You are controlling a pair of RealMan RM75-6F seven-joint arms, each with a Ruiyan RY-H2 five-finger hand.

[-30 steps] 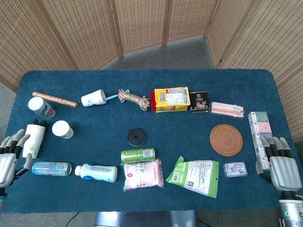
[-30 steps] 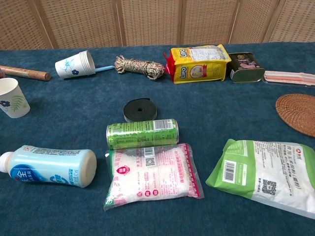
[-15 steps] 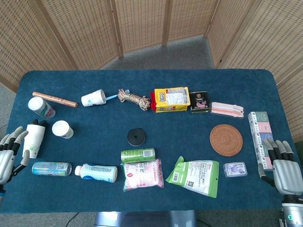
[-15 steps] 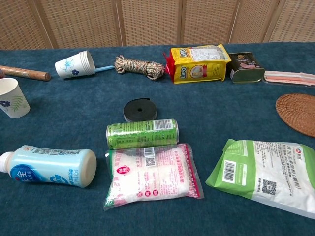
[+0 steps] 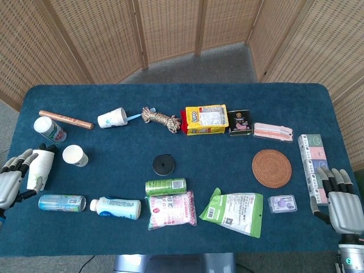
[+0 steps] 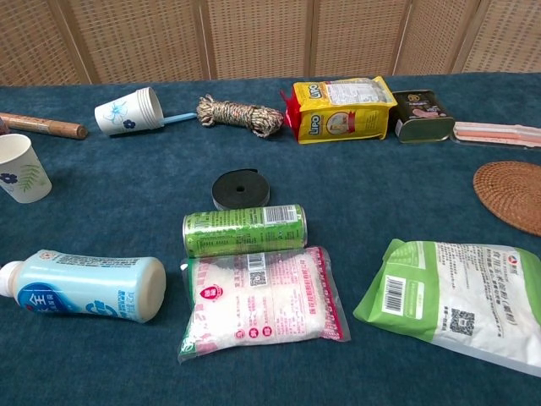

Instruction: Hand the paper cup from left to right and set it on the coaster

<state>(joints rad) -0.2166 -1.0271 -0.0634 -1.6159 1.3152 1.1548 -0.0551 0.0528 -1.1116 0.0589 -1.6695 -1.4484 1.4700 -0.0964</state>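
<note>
So on the far left, our left hand waits low at the table's edge with its fingers spread and nothing in them. We see a lying stack of cups just beside it. Next comes the paper cup, standing up on the blue table with its mouth on top, easy to grab. We think the left hand goes there first. Further right, the round woven coaster lies flat and bare, ready for the cup. Our right hand rests open near it, so it can take the cup.
</note>
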